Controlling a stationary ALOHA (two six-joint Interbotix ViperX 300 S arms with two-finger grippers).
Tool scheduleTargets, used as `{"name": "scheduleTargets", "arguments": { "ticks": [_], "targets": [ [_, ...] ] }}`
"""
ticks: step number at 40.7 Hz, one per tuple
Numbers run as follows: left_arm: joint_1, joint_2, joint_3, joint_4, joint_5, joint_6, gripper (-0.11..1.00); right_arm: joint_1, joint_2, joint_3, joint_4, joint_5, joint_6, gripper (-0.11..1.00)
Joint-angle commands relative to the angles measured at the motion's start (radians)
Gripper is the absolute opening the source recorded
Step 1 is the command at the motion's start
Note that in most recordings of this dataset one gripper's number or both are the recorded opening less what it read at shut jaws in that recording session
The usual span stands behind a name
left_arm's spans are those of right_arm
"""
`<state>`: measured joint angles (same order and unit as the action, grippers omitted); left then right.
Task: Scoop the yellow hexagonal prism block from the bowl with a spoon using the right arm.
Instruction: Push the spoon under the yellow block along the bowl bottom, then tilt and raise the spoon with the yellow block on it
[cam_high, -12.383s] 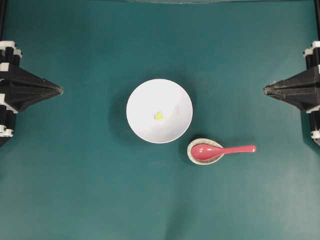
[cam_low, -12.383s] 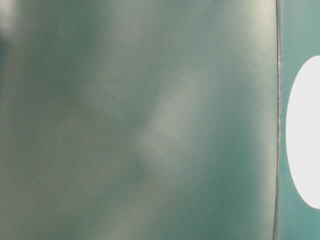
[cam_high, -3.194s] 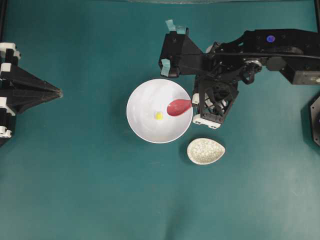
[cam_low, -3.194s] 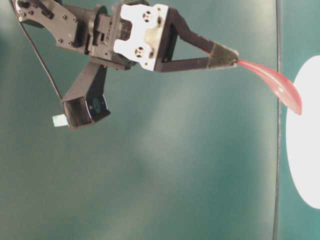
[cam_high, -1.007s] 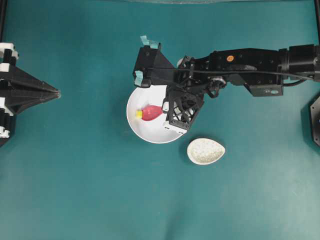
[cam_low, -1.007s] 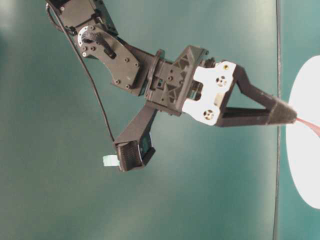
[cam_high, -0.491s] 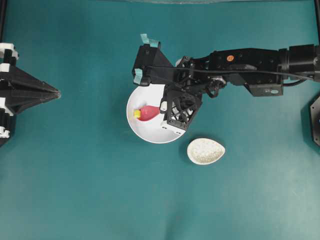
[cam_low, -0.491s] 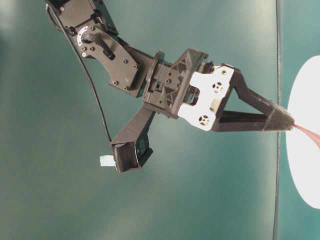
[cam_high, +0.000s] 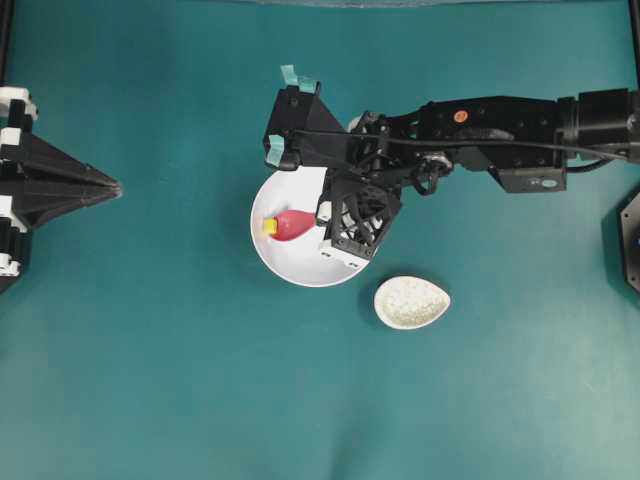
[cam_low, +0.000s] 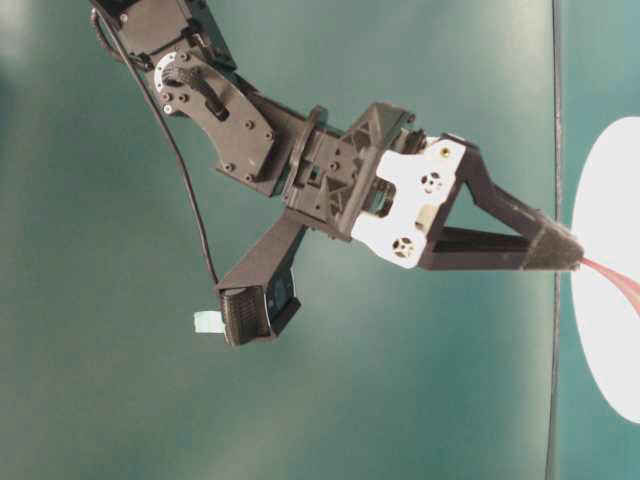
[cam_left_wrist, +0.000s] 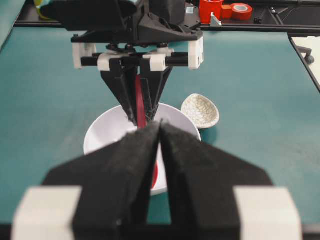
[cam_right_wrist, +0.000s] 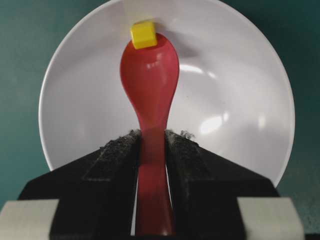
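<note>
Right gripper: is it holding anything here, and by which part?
Yes. The right gripper is shut on the spoon, clamping its handle just behind the scoop. The left gripper holds nothing.

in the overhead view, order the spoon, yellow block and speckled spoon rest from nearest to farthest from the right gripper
1. The spoon, held in the right gripper, over the bowl.
2. The yellow block, at the spoon's tip, near the bowl's left wall.
3. The speckled spoon rest, outside the bowl, lower right.

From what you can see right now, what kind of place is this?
Probably a robotics lab bench, not a kitchen. A plain teal table mat fills the work surface, two black robot arms are mounted at its sides, and red tape rolls sit on the frame behind.
</note>
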<state>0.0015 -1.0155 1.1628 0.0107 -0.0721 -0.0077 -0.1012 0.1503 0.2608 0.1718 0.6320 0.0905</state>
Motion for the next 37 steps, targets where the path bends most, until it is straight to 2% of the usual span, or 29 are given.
{"name": "scheduleTargets", "arguments": {
  "ticks": [1, 37],
  "targets": [
    [0.002, 0.005, -0.029, 0.002, -0.002, -0.002, 0.11, 0.002, -0.035, -0.008, 0.003, -0.011, 0.002, 0.24],
    [0.002, 0.005, -0.029, 0.002, 0.000, -0.003, 0.11, 0.002, -0.112, 0.040, 0.003, -0.048, 0.002, 0.24]
  ]
}}
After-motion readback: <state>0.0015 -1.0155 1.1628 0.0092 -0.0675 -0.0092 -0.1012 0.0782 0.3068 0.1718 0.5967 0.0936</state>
